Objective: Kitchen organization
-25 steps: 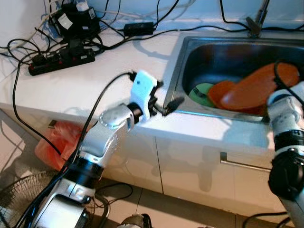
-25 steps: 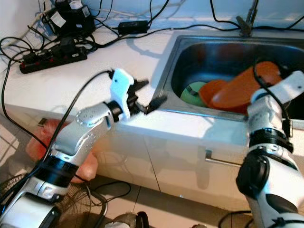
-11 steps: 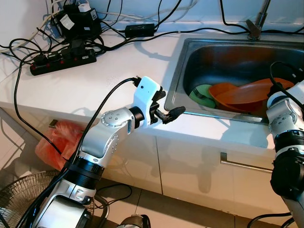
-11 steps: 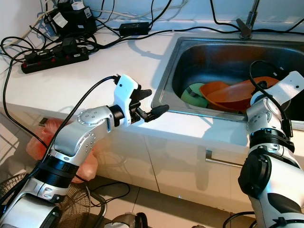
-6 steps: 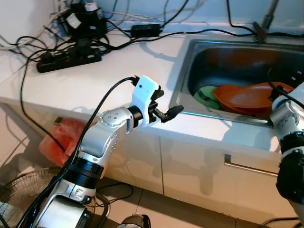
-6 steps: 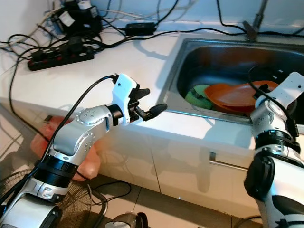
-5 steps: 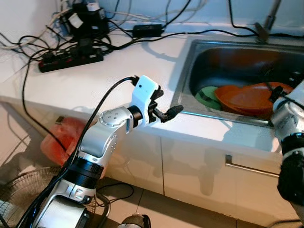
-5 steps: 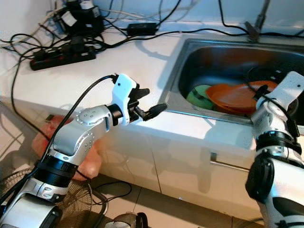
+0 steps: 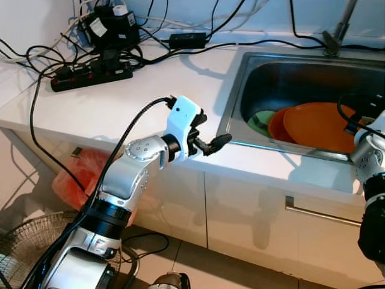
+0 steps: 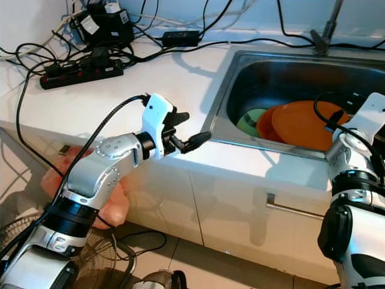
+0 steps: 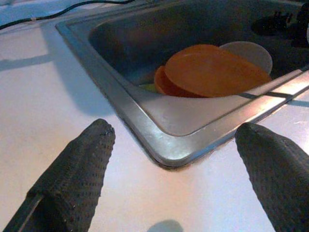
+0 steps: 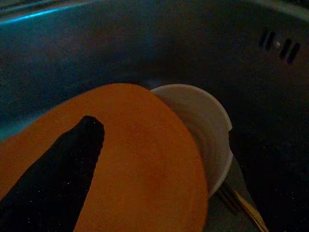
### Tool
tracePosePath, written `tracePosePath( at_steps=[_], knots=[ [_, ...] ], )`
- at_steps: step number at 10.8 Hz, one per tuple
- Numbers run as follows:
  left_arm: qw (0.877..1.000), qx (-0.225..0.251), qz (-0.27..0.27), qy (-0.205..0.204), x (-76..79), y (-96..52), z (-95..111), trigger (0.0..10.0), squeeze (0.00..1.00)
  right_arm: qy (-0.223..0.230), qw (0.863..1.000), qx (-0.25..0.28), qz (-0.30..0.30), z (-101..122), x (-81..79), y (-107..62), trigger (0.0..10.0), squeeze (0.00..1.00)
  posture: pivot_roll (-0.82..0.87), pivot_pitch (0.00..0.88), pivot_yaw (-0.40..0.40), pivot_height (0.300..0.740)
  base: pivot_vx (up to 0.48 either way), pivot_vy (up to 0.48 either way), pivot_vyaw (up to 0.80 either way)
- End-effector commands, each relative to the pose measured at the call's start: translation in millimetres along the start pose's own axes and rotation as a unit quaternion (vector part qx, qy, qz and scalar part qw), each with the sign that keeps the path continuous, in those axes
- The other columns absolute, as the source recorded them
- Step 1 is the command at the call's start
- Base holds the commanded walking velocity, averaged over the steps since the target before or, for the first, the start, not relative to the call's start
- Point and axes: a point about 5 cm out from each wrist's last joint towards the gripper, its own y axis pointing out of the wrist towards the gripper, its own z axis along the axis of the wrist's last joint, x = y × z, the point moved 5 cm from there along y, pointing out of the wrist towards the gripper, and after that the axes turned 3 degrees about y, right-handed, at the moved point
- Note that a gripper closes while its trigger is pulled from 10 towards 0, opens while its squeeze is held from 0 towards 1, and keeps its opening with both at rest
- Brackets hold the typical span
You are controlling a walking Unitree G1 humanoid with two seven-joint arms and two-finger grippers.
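No text, label, brand, number or sign can be read anywhere; white stickers are seen on the black power adapters (image 9: 108,27) at the back of the counter (image 9: 120,96), but whatever is printed on them is too small to be made out.

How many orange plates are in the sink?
2. The larger orange plate lies on top, the smaller orange plate partly under its left edge, beside a green dish. More could be hidden beneath.
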Motion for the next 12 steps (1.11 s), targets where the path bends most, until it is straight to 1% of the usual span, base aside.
tracePosePath(
  at_steps=[1, 2, 3, 4, 5, 6, 7, 8, 9, 10, 11, 12],
  knots=[
    [1.000, 0.014, 0.008, 0.005, -5.0, -2.0, 6, 10.0, 1.00, -0.015, 1.000, -0.021, 0.010, -19, 0.3, -2.0, 10.0, 1.00, 0.11, 0.068, 0.131, 0.740, 0.000, 0.000, 0.00],
    [0.999, 0.039, 0.014, 0.004, -4.4, -2.2, 14, 10.0, 1.00, -0.024, 0.999, 0.002, 0.041, -12, -11.0, -4.1, 10.0, 1.00, 0.11, 0.068, 0.131, 0.740, 0.000, 0.000, 0.00],
    [0.998, 0.063, 0.029, 0.003, -6.4, -4.1, 20, 10.0, 0.07, -0.043, 0.996, 0.026, 0.073, -8, -23.2, -8.5, 10.0, 1.00, 0.11, 0.067, 0.133, 0.740, 0.000, 0.000, 0.00],
    [0.994, 0.089, 0.057, 0.009, -11.0, -9.0, 25, 10.0, 0.00, -0.068, 0.990, 0.061, 0.105, -3, -35.9, -17.4, 10.0, 1.00, 0.10, 0.065, 0.134, 0.740, 0.000, 0.000, 0.00],
    [0.992, 0.105, 0.076, 0.007, -14.1, -13.2, 28, 10.0, 0.00, -0.080, 0.984, 0.088, 0.132, 1, -46.3, -26.0, 10.0, 1.00, 0.09, 0.063, 0.135, 0.740, 0.000, 0.000, 0.00],
    [0.987, 0.126, 0.102, 0.003, -19.2, -18.5, 30, 10.0, 0.00, -0.092, 0.976, 0.126, 0.154, 9, -55.5, -37.1, 10.0, 0.90, 0.08, 0.059, 0.135, 0.740, 0.000, 0.000, 0.00],
    [0.978, 0.148, 0.144, -0.005, -26.9, -26.0, 31, 10.0, 0.00, -0.101, 0.966, 0.155, 0.178, 13, -64.5, -49.5, 10.0, 0.62, 0.07, 0.053, 0.140, 0.740, 0.000, 0.000, 0.00],
    [0.968, 0.153, 0.201, 0.000, -35.7, -41.9, 17, 10.0, 0.00, -0.113, 0.953, 0.182, 0.216, 15, -75.3, -69.8, 10.0, 0.00, 0.06, 0.048, 0.138, 0.740, 0.000, 0.000, 0.00],
    [0.960, 0.148, 0.239, 0.007, -44.4, -52.8, 9, 10.0, 0.00, -0.115, 0.946, 0.192, 0.234, 14, -79.9, -82.0, 10.0, 0.00, 0.05, 0.040, 0.133, 0.740, 0.000, 0.000, 0.00],
    [0.952, 0.148, 0.266, 0.013, -50.8, -61.3, 7, 10.0, 0.00, -0.110, 0.942, 0.194, 0.251, 11, -85.2, -92.7, 10.0, 0.00, 0.05, 0.032, 0.129, 0.740, 0.000, 0.000, 0.00],
    [0.947, 0.149, 0.284, 0.019, -54.3, -66.3, 6, 10.0, 0.00, -0.109, 0.940, 0.191, 0.262, 4, -90.1, -101.3, 10.0, 0.00, 0.06, 0.016, 0.125, 0.740, 0.000, 0.000, 0.00],
    [0.941, 0.152, 0.302, 0.025, -57.1, -70.7, 6, 10.0, 0.00, -0.103, 0.940, 0.178, 0.273, -7, -96.6, -111.8, 10.0, 0.00, 0.06, 0.000, 0.125, 0.740, 0.000, 0.000, -0.80]
  ],
)
